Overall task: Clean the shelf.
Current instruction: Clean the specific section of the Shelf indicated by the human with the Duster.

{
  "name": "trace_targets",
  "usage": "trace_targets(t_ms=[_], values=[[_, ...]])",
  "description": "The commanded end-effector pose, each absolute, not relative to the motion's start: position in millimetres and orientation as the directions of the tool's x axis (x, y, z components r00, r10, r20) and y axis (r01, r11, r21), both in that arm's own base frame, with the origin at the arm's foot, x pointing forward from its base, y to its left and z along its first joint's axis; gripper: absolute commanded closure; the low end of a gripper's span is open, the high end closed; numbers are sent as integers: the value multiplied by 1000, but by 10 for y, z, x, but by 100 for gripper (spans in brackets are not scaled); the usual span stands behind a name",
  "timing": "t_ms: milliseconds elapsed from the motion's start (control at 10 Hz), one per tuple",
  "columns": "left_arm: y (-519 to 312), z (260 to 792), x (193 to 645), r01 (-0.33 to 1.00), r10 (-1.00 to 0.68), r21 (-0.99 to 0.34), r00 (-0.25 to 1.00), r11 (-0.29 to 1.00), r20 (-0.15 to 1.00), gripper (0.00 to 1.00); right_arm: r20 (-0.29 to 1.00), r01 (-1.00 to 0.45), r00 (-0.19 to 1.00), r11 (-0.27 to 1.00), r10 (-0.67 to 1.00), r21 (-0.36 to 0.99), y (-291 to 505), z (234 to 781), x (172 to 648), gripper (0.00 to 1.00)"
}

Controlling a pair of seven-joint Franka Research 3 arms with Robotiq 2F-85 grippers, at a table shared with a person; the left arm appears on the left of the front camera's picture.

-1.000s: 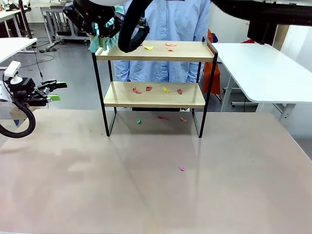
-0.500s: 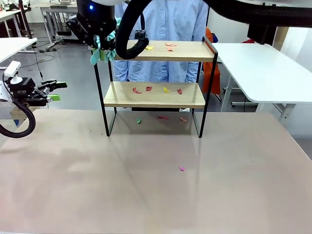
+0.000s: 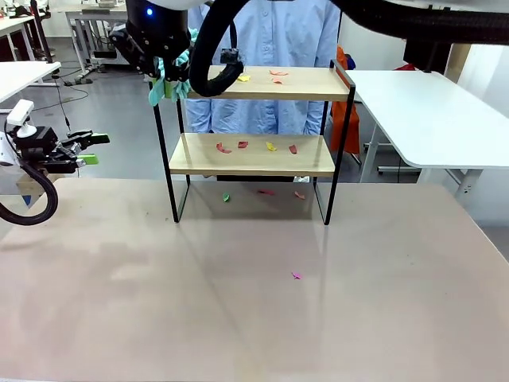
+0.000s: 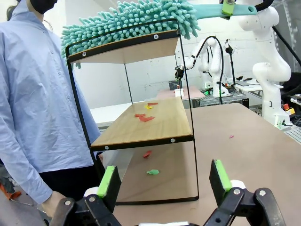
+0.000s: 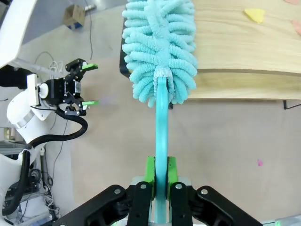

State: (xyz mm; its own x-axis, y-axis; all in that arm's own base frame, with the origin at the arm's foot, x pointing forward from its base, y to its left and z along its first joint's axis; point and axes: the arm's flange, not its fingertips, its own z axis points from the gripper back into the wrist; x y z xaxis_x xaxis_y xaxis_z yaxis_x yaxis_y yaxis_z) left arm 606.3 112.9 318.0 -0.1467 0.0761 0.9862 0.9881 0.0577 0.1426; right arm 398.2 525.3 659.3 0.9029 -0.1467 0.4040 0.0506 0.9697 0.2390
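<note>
The shelf (image 3: 302, 83) stands at the table's far middle, with small paper scraps on its top board (image 3: 242, 78) and its lower board (image 3: 242, 145). My right gripper (image 3: 168, 79) hangs at the top board's left end, shut on the handle of a teal fluffy duster (image 3: 156, 90). In the right wrist view the gripper (image 5: 160, 170) clamps the handle, and the duster head (image 5: 160, 47) lies over the edge of the top board (image 5: 244, 47). At the table's left edge, my left gripper (image 3: 89, 149) is open and holds nothing. In its wrist view the left gripper (image 4: 164, 176) faces the shelf (image 4: 155, 127) end-on.
A person in a light blue shirt (image 3: 270, 32) stands right behind the shelf. Scraps lie on the table under the shelf (image 3: 226, 196), and a pink one (image 3: 296, 275) lies nearer the middle. A white table (image 3: 429, 111) stands at the far right.
My right gripper has moved the duster slightly down onto the top board's left end. The left arm has not moved.
</note>
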Motion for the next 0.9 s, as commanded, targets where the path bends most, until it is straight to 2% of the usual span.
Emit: trace_targets(t_ms=[0,400,600,800], values=[[1131,3210,6054,986,76,157,-162,59,984,0,355,81,919,962,-174,261,4818,6697,4011,87],[1131,3210,6054,986,76,157,-162,59,984,0,279,124,938,951,-205,283,3799,6867,4006,87],[1131,3210,6054,986,76,157,-162,59,984,0,276,57,949,945,-151,323,3508,6806,4027,87],[1131,3210,6054,986,76,157,-162,59,984,0,266,55,955,959,-131,277,3240,6740,4047,87]])
